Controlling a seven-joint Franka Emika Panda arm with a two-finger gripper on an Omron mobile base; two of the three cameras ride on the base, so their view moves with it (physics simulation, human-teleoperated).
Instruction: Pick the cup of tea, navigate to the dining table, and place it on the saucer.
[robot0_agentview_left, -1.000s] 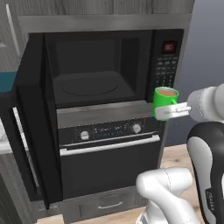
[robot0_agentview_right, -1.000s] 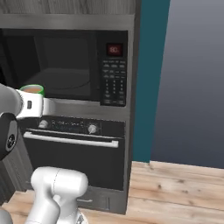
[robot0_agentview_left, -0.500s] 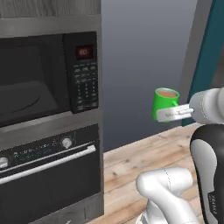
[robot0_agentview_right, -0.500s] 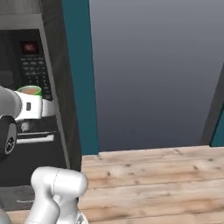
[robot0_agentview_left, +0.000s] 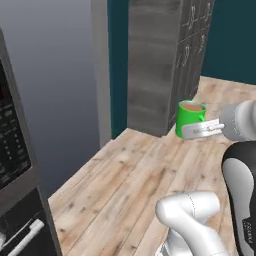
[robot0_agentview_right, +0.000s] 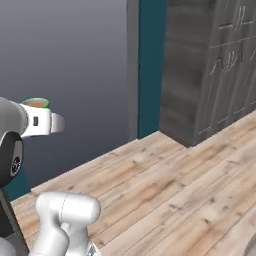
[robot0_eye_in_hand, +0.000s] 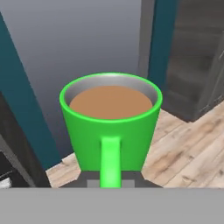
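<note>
The cup of tea (robot0_agentview_left: 190, 119) is a bright green mug holding brown liquid, carried upright in the air in front of the arm. My gripper (robot0_agentview_left: 201, 129) is shut on its handle side. In the right base view the cup's rim (robot0_agentview_right: 36, 103) peeks over the hand, and the gripper (robot0_agentview_right: 49, 123) points right. The hand view has the cup (robot0_eye_in_hand: 111, 120) close up, handle toward the camera, with the gripper (robot0_eye_in_hand: 111, 179) closed around the handle's base. The dining table and the saucer are out of view.
The black oven stack (robot0_agentview_left: 14, 170) stands at the left edge. A grey wall panel (robot0_agentview_left: 55, 75), a teal wall strip (robot0_agentview_right: 150, 65) and a tall dark wood cabinet (robot0_agentview_left: 165, 60) rise ahead. A wooden floor (robot0_agentview_right: 180, 190) stretches out to the right.
The whole picture has shifted: the base has turned, so the microwave and oven slid off to the left and the cabinet came into view. The cup stays held in the gripper.
</note>
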